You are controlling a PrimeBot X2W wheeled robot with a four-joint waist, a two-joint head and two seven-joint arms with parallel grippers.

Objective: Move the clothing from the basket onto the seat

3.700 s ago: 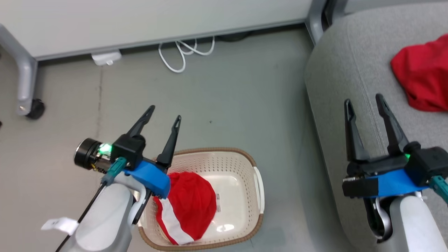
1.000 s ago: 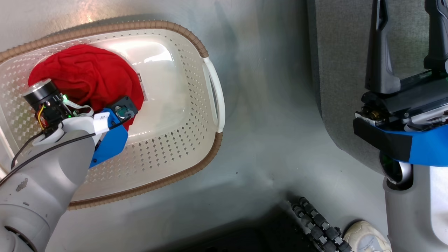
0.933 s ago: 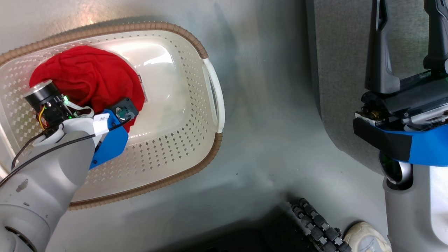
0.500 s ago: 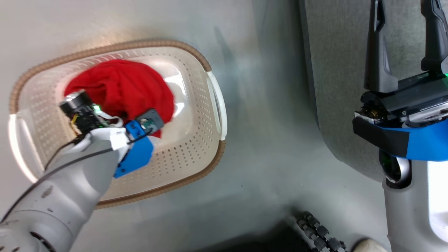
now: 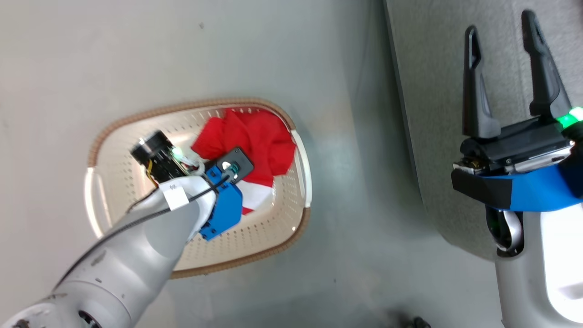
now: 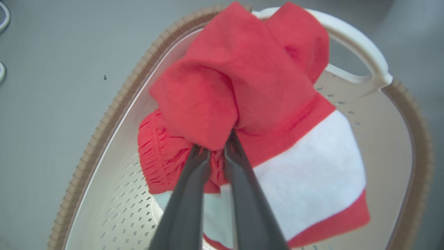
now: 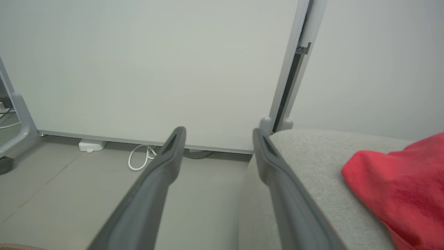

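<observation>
The red shorts (image 5: 259,136) with a broad white stripe hang bunched over the right end of the cream basket (image 5: 136,116). My left gripper (image 6: 215,147) is shut on a fold of these shorts (image 6: 249,86), fingers close together, above the basket's brown rim (image 6: 114,107). In the head view its fingers are hidden under the wrist. My right gripper (image 5: 500,22) stands open and empty over the edge of the grey seat (image 5: 437,91). In the right wrist view its fingers (image 7: 219,131) point toward the wall, and a second red garment (image 7: 399,184) lies on the seat (image 7: 312,156).
Grey floor lies between basket and seat. At the wall's foot are a coiled white cable (image 7: 140,158) and a small white box (image 7: 91,144). A grey frame leg on a caster (image 7: 10,114) stands at far left, and a metal post (image 7: 295,69) rises behind the seat.
The head camera has pulled up and back, so the basket looks smaller. My left gripper, now shut on the shorts, has raised them off the basket floor toward its right end, baring the white stripe.
</observation>
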